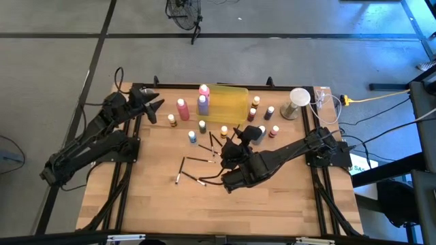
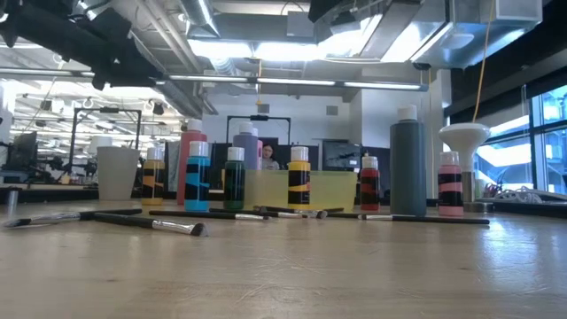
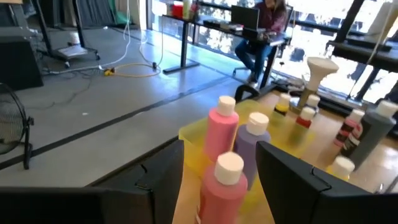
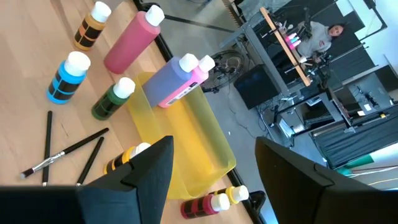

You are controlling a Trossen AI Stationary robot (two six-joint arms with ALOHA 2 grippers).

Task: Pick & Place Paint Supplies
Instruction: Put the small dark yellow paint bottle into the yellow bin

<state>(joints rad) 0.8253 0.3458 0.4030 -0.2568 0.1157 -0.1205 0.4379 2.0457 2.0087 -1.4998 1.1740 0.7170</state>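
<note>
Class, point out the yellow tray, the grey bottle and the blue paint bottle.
yellow tray point(image 1: 230, 103), high view, its floor.
grey bottle point(image 2: 407, 168), low view, its body.
blue paint bottle point(image 4: 66, 79), right wrist view, its label.

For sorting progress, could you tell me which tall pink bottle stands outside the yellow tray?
The pink bottle on the wood by the left gripper; the other pink bottle stands inside the tray.

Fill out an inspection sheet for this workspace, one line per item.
Surface: wooden table, near half bare.
Job's things: pink bottle on the table; another pink and a purple bottle at the yellow tray; small paint bottles and brushes scattered mid-table.
Clutter: pale funnel at the far right corner.
Grippers: left gripper open beside the pink bottle; right gripper open above the brushes.
Cables: yellow cable on the floor.
Surroundings: fan, seated person.
</note>
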